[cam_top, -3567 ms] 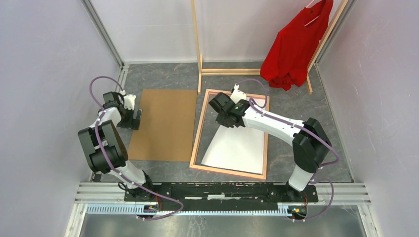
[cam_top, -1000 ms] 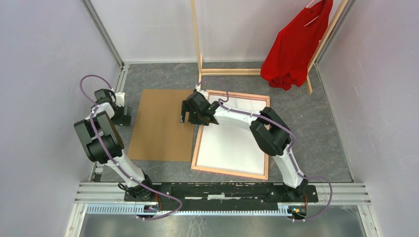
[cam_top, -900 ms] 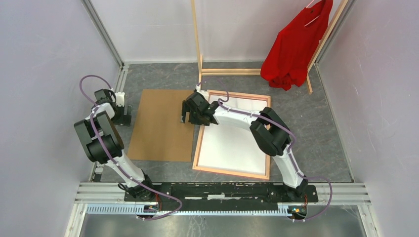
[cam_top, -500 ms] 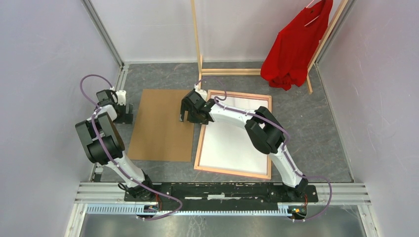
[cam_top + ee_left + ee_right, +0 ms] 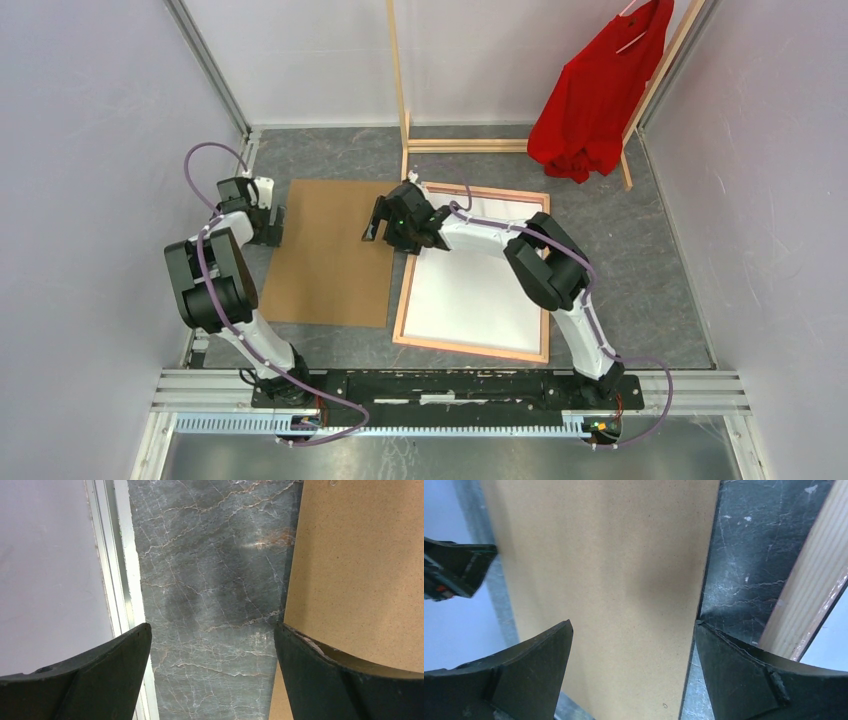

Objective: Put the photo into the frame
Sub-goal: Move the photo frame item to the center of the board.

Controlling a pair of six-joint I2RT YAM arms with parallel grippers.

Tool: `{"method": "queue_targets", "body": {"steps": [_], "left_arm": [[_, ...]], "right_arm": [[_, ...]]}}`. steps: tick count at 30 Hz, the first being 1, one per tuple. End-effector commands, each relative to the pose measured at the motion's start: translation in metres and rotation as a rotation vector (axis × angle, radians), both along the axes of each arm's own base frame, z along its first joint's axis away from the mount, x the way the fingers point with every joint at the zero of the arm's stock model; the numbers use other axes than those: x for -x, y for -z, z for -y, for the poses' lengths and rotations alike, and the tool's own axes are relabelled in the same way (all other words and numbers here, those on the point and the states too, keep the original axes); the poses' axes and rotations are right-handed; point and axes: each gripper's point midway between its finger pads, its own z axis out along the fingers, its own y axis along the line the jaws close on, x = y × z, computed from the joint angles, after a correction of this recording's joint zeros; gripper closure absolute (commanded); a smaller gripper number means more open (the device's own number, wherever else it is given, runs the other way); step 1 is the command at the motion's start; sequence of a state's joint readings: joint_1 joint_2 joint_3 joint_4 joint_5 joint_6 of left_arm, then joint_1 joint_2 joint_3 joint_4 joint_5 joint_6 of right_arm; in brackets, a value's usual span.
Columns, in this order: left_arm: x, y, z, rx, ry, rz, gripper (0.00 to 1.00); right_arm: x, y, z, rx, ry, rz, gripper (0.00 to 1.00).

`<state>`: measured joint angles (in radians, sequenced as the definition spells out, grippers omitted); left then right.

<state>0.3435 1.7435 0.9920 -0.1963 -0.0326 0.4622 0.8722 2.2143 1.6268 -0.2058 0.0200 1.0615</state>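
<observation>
2 wide, empty tools: left end effector (image 5: 272, 226) and right end effector (image 5: 379, 225).
The photo (image 5: 470, 285) lies white side up inside the frame (image 5: 470, 350), with the brown board (image 5: 325, 262) at the frame's 9 o'clock. The right end effector hovers over the board's 3 o'clock edge, the left over its 9 o'clock edge.

Board (image 5: 330, 255) L of frame (image 5: 470, 350); photo (image 5: 480, 290) inside.

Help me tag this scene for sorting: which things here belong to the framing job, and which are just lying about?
Job: photo, white back up; frame around it; brown backing board beside the frame.
Lying about: wooden clothes rack; red shirt hanging on it.
</observation>
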Motion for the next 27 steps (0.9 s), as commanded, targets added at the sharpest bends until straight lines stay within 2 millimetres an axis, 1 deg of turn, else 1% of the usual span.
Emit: {"method": "queue_targets", "body": {"steps": [1, 4, 9, 11, 13, 18, 21, 24, 27], "left_arm": [[0.058, 0.059, 0.065, 0.191, 0.095, -0.258, 0.0], [0.061, 0.058, 0.068, 0.194, 0.127, -0.274, 0.0], [0.063, 0.055, 0.069, 0.195, 0.149, -0.28, 0.0], [0.063, 0.053, 0.07, 0.197, 0.155, -0.278, 0.0], [0.062, 0.051, 0.071, 0.196, 0.163, -0.272, 0.0], [0.062, 0.045, 0.073, 0.189, 0.179, -0.254, 0.0], [0.065, 0.042, 0.075, 0.186, 0.191, -0.248, 0.0], [0.066, 0.038, 0.079, 0.183, 0.202, -0.236, 0.0], [0.066, 0.031, 0.086, 0.178, 0.228, -0.207, 0.0]], "right_arm": [[0.02, -0.038, -0.038, -0.301, -0.079, -0.023, 0.02], [0.022, -0.08, -0.046, -0.427, -0.118, 0.038, 0.02], [0.032, -0.142, -0.056, -0.624, -0.201, 0.116, 0.02], [0.039, -0.161, -0.056, -0.695, -0.226, 0.126, 0.02], [0.045, -0.175, -0.056, -0.747, -0.241, 0.137, 0.02], [0.056, -0.202, -0.049, -0.835, -0.258, 0.167, 0.03], [0.062, -0.212, -0.045, -0.863, -0.263, 0.176, 0.03], [0.066, -0.214, -0.041, -0.871, -0.262, 0.176, 0.03], [0.07, -0.209, -0.034, -0.863, -0.245, 0.166, 0.03]]}}
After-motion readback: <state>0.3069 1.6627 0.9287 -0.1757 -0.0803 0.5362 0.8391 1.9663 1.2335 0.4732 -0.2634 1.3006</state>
